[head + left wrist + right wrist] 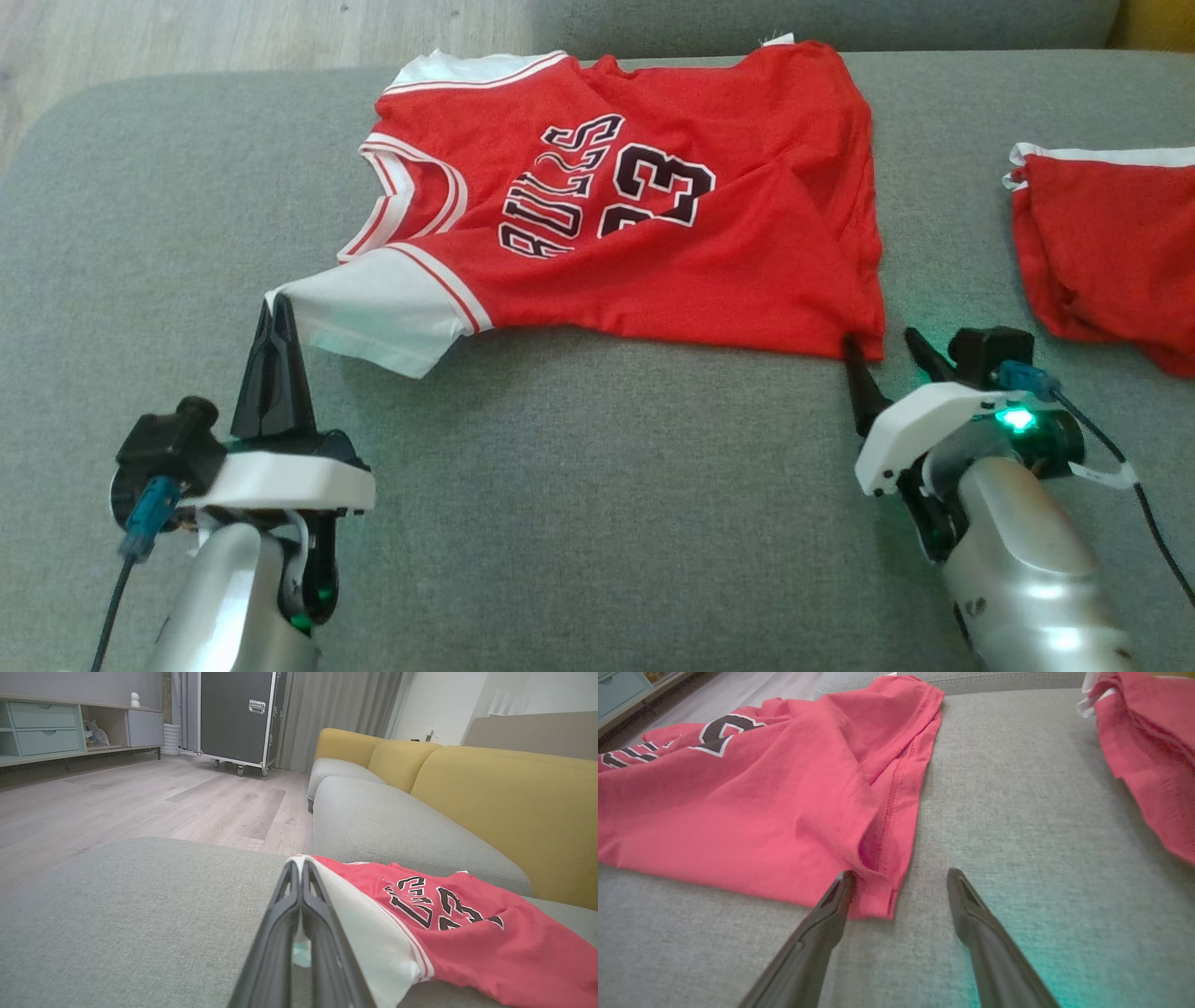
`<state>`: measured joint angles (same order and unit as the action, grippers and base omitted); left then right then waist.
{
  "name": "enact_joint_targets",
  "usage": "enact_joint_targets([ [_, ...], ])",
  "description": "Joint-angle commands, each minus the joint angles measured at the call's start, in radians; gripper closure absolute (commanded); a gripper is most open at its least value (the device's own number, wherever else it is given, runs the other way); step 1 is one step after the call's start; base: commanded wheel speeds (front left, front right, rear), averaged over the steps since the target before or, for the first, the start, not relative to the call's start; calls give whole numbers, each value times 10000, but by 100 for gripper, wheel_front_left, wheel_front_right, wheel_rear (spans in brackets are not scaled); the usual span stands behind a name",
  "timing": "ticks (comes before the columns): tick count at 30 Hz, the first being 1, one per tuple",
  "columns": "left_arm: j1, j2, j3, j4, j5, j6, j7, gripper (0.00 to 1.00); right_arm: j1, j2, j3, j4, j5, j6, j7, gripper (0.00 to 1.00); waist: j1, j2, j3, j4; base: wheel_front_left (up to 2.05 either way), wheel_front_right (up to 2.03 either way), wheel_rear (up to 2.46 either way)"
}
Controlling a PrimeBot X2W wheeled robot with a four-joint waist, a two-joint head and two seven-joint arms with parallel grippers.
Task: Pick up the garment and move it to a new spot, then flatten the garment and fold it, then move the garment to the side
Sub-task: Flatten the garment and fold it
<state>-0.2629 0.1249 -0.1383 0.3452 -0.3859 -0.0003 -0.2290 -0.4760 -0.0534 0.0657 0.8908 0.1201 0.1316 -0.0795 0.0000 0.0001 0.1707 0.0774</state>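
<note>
The garment point(644, 215) is a red jersey with white sleeves and black lettering, spread on the grey cushion point(579, 485). My left gripper point(276, 306) is shut on the tip of the near white sleeve point(373, 313), pinched between the fingers in the left wrist view point(299, 868). My right gripper point(880, 343) stands open at the jersey's near right hem corner. In the right wrist view its left finger point(843, 891) touches the hem corner point(878, 891), and the right finger point(959, 891) rests on bare cushion.
A second red garment with white trim point(1111, 243) lies at the right edge of the cushion. Yellow sofa backs point(504, 793) and wooden floor point(140, 798) lie beyond. A black flight case point(238, 718) stands far off.
</note>
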Motion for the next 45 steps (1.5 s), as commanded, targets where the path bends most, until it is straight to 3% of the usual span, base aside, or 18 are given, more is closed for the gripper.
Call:
enact_joint_targets([
  [1, -280, 195, 244, -333, 59, -8, -92, 100, -398, 32, 430, -36, 265, -9, -166, 0, 0, -1, -6, 21, 0, 0, 0],
  [13, -261, 231, 165, -237, 17, 10, -149, 100, -983, 32, 1332, 1273, 1348, -9, -747, 0, 0, -1, 6, 81, 0, 0, 0],
  [14, -258, 237, 157, -234, 13, 12, -151, 100, -1031, 32, 1389, 1375, 1406, -9, -778, 16, 0, -1, 8, 81, 0, 0, 0],
  [15, -258, 244, 146, -231, 11, 12, -152, 100, -1080, 32, 1432, 1478, 1452, -9, -818, 65, 0, -1, 13, 85, 0, 0, 0],
  [16, -260, 251, 130, -226, 12, 11, -151, 100, -1128, 32, 1459, 1589, 1486, -9, -863, 100, 0, -1, 16, 92, 0, 0, 0],
  [25, -278, 405, 153, -172, -22, 95, -143, 100, -1369, 32, 1808, 2042, 2301, -9, -1327, 100, 0, -1, -116, 20, 0, 0, 0],
  [33, -168, 655, 456, -457, -250, 170, -107, 100, -1292, 32, 2600, 943, 3590, -9, -1653, 100, 0, -1, -550, -411, 0, 0, 0],
  [39, -585, 1024, 1021, -1376, -709, 211, 160, 100, -1630, 32, 3004, -1167, 4790, -9, -1751, 100, 0, -1, -1034, -748, 0, 0, 0],
  [45, -1699, 1358, 1665, -2974, -1356, 371, 776, 100, -2277, 32, 2591, -3262, 4894, -9, -1668, 100, 0, -1, -1599, -900, 0, 0, 0],
])
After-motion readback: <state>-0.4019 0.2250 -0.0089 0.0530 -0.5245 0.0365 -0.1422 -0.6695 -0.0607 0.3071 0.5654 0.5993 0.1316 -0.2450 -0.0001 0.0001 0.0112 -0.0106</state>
